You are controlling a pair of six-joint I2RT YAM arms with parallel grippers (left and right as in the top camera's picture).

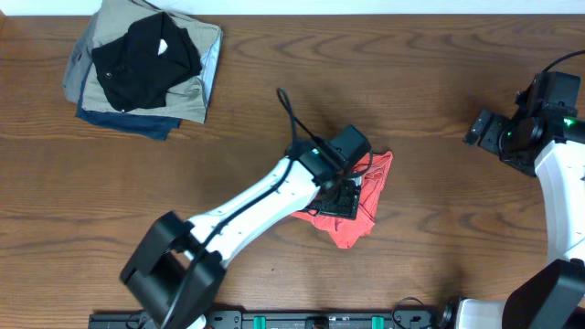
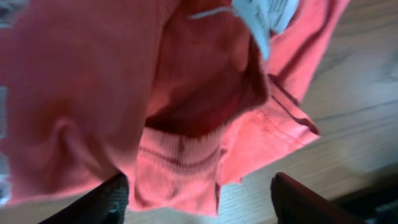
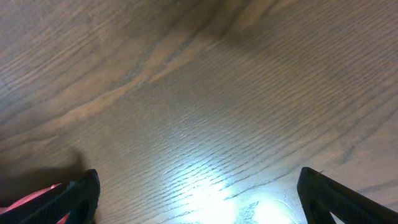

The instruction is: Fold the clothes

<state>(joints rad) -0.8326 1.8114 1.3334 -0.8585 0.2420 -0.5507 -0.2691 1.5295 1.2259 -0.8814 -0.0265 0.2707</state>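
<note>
Lying beneath left gripper [image 1: 340, 194]: coral T-shirt [image 1: 349, 234]

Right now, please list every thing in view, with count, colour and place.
T-shirt: one, coral-red, crumpled, table's middle.
neck tag: one, white, on the T-shirt.
folded garments: one stack, black over khaki, light blue, navy; far left corner.
table: one, brown wood, under everything.
left arm: one, white and black, extends to the T-shirt.
right arm: one, white and black, right edge.
left gripper: one, black, open, over the T-shirt.
right gripper: one, black, open, over bare table, right side.
</note>
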